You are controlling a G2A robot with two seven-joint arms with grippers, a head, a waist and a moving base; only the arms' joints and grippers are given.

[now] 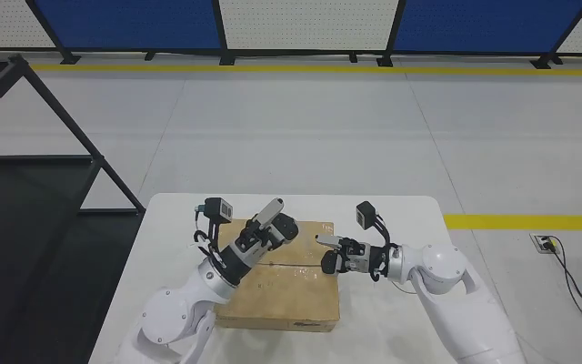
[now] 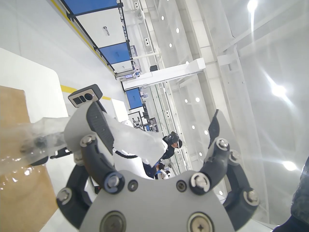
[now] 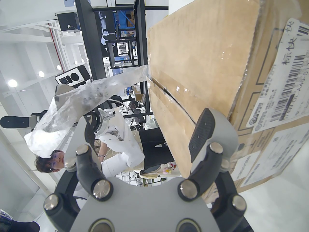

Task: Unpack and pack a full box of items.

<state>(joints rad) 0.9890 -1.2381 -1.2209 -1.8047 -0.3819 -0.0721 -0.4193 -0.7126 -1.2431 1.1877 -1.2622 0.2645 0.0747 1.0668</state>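
The brown cardboard box (image 1: 282,296) sits on the white table (image 1: 391,214), flaps shut, with white barcode labels (image 3: 277,92) on one side. A crumpled clear tape strip (image 3: 96,92) runs from its top seam to one finger of the left gripper (image 2: 157,124), which is raised over the box, jaws wide. The right gripper (image 3: 142,126), also wide and holding nothing, is at the box's edge beside the seam.

A white table (image 1: 173,227) with rounded corners carries one brown cardboard box (image 1: 291,296), flaps down along a centre seam, shipping labels on its side.
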